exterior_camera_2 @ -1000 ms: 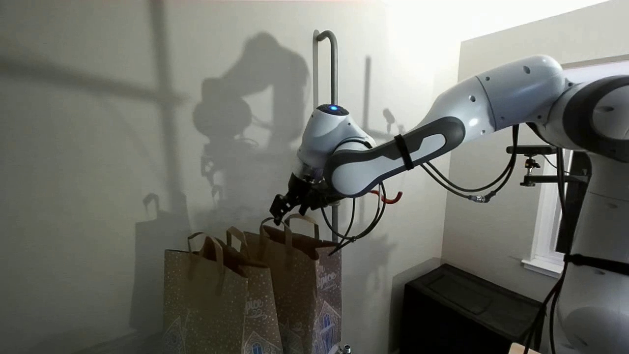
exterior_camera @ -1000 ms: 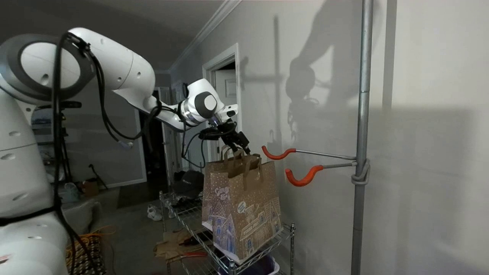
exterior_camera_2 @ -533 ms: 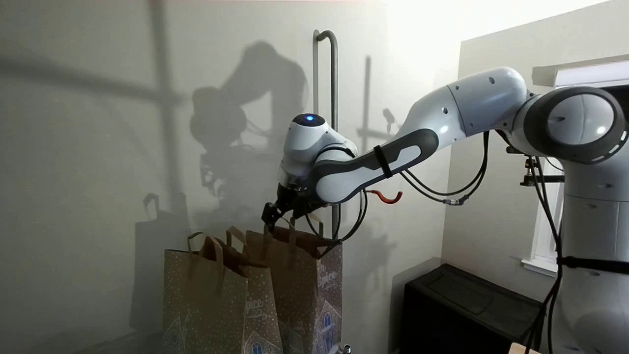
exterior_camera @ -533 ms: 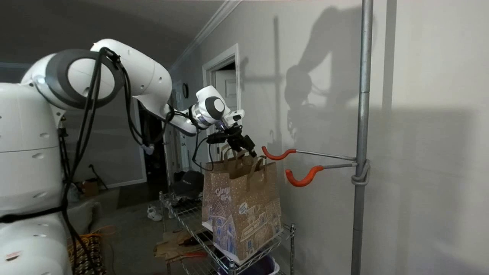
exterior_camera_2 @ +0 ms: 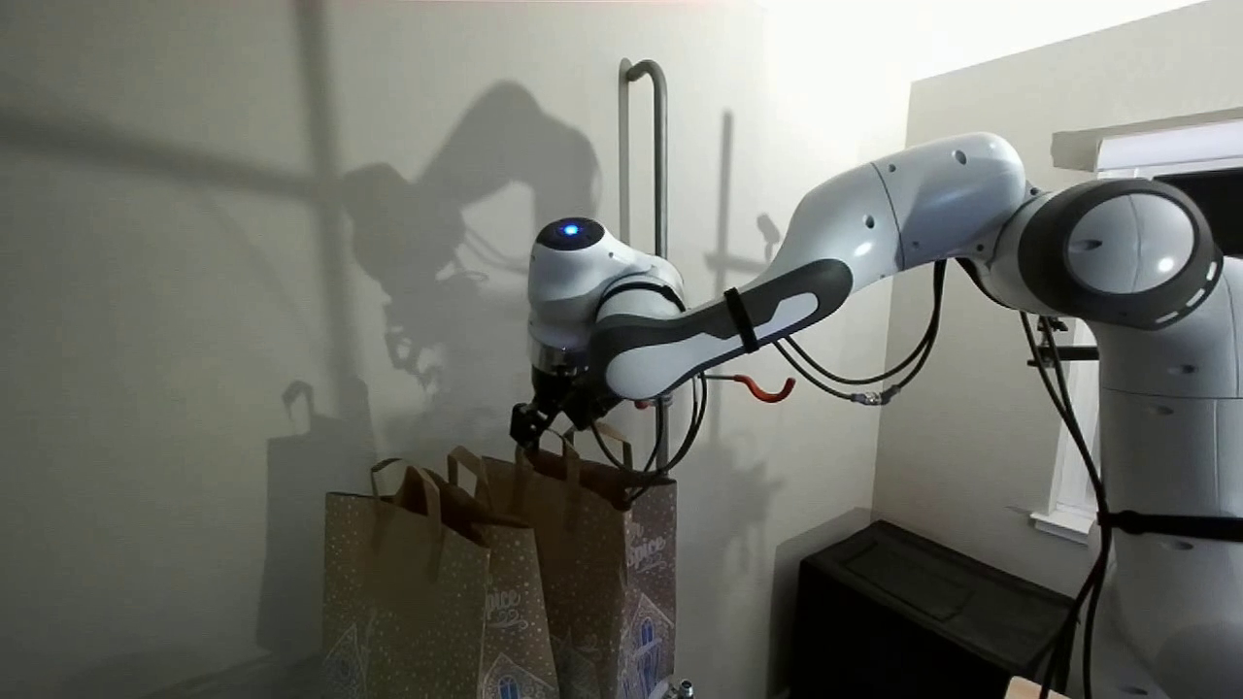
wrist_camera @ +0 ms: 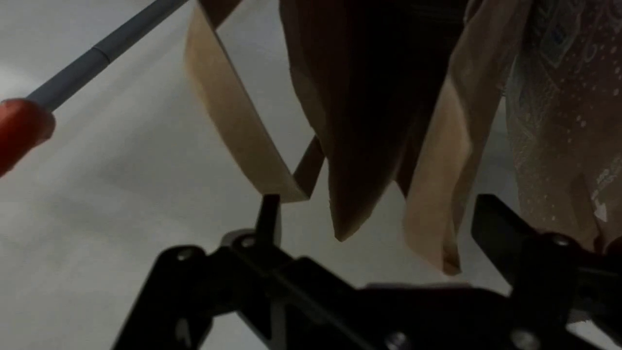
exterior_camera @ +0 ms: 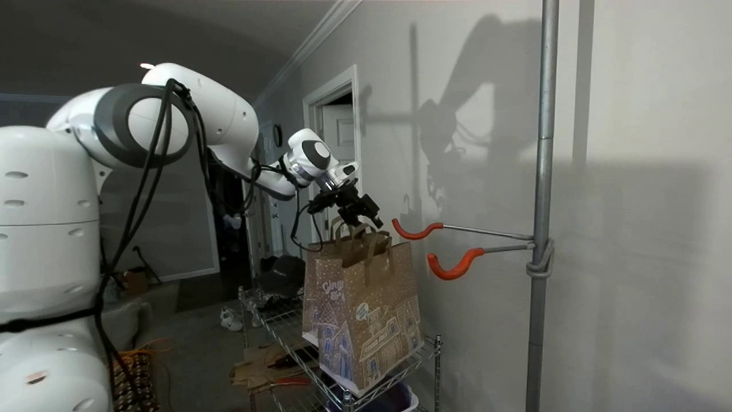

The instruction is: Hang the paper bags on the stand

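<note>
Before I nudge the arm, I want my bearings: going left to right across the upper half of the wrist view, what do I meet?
Orange hook, grey metal rod, first paper handle, dark bag opening, second paper handle, speckled bag paper.

Pale lettering (exterior_camera: 332, 287) on the near paper bag (exterior_camera: 372, 320) reads to you, in an exterior view, as "Ging"; the line beneath it, the round badge (exterior_camera: 362, 311) and the banner (exterior_camera: 380, 340) are too small to make out. In an exterior view you also find "pice" on the front bag (exterior_camera_2: 418, 592) and "spice" on the rear bag (exterior_camera_2: 587, 582); marks next to each are too blurred. You cannot read the red-marked label (exterior_camera: 37, 377) on the white arm (exterior_camera: 223, 109).
</note>
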Action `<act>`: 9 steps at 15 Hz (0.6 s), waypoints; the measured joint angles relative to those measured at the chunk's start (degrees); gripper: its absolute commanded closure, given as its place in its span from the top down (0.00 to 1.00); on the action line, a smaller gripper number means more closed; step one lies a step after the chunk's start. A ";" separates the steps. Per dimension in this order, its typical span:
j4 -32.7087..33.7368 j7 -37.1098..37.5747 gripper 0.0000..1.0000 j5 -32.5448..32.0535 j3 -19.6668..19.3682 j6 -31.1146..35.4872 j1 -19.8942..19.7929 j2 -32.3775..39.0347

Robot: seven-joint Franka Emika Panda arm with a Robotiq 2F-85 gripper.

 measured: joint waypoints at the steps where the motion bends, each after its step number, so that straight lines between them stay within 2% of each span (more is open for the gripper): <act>1: 0.40 -0.02 1.00 -0.73 -0.13 -1.26 0.13 0.08; 7: 0.71 -1.78 1.00 -1.16 -2.51 -4.57 -0.18 0.48; 8: 0.71 -2.26 0.75 -0.79 -2.87 -4.57 -0.29 0.59; 9: 0.71 -2.97 0.74 -0.11 -3.12 -4.56 -0.42 0.67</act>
